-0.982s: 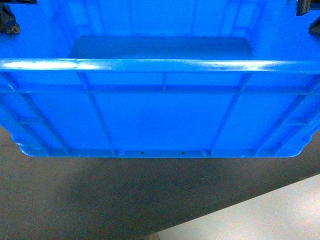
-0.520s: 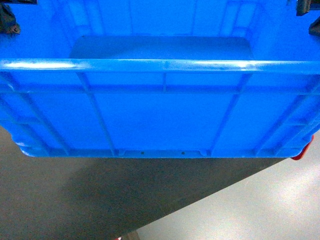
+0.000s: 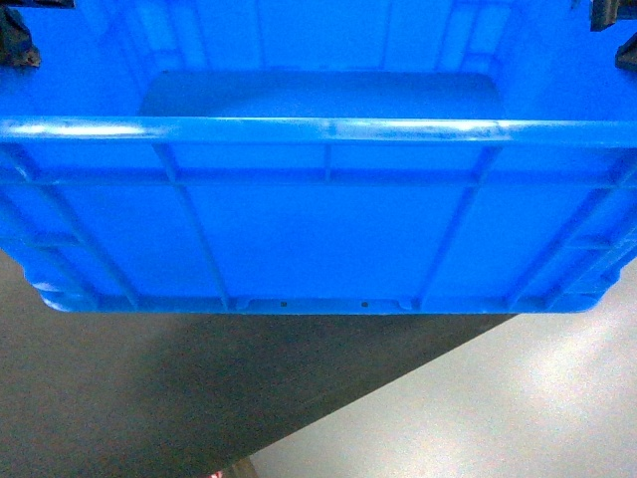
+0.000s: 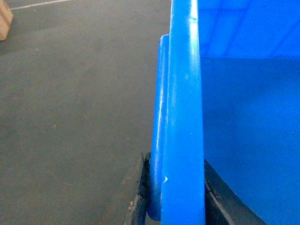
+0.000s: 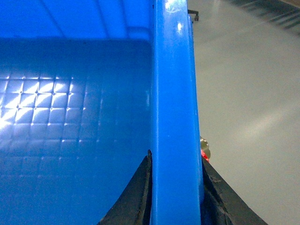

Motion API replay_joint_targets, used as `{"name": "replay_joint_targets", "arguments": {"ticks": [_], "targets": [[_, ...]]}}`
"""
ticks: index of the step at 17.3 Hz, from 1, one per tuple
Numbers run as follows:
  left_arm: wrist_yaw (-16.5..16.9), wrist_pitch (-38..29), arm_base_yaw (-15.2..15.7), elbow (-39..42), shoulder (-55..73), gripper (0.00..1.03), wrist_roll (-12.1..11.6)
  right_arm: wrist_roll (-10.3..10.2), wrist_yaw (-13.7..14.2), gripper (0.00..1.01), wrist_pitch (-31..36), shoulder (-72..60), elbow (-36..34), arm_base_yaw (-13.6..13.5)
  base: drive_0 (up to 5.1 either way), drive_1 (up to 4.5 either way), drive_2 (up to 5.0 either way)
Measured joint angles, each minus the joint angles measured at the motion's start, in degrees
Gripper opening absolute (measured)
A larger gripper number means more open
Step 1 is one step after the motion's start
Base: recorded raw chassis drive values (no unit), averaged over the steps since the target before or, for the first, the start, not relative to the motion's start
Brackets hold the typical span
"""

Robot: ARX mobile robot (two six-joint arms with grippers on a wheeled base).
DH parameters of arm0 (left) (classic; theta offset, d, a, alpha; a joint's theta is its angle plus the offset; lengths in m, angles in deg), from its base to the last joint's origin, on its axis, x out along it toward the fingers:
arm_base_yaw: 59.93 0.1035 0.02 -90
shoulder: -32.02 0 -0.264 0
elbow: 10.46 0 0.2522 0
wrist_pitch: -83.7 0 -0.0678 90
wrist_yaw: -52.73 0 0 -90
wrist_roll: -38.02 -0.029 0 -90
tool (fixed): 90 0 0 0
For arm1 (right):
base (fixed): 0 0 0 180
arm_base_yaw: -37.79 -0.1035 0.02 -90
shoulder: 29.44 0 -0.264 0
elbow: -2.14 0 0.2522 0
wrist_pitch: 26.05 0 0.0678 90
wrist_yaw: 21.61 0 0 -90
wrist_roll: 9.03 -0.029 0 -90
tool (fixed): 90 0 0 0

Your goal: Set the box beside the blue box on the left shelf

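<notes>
The left gripper (image 4: 176, 206) is clamped over the rim of the box (image 3: 318, 229) on its left end wall, one dark finger outside the wall and one inside, and the right gripper (image 5: 176, 197) grips the opposite end rim the same way, so both are closed on the box and neither is nearer than the other. The box hangs between them, clear of the floor (image 3: 498, 418), empty, its long axis running left to right across the head view and its long side wall facing the camera. No shelf, rollers or second blue box appear in any view, so which way the shelf lies cannot be told. My judgement is that the carry is under way and the placing has not begun.
</notes>
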Motion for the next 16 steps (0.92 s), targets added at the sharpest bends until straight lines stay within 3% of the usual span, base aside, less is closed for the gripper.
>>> {"name": "replay_joint_targets", "arguments": {"ticks": [16], "targets": [[0.00,0.04,0.00,0.00,0.00,0.20,-0.02,0.00,0.02,0.21,0.02,0.00,0.00,0.00,-1.5,-1.54,-1.5]]}}
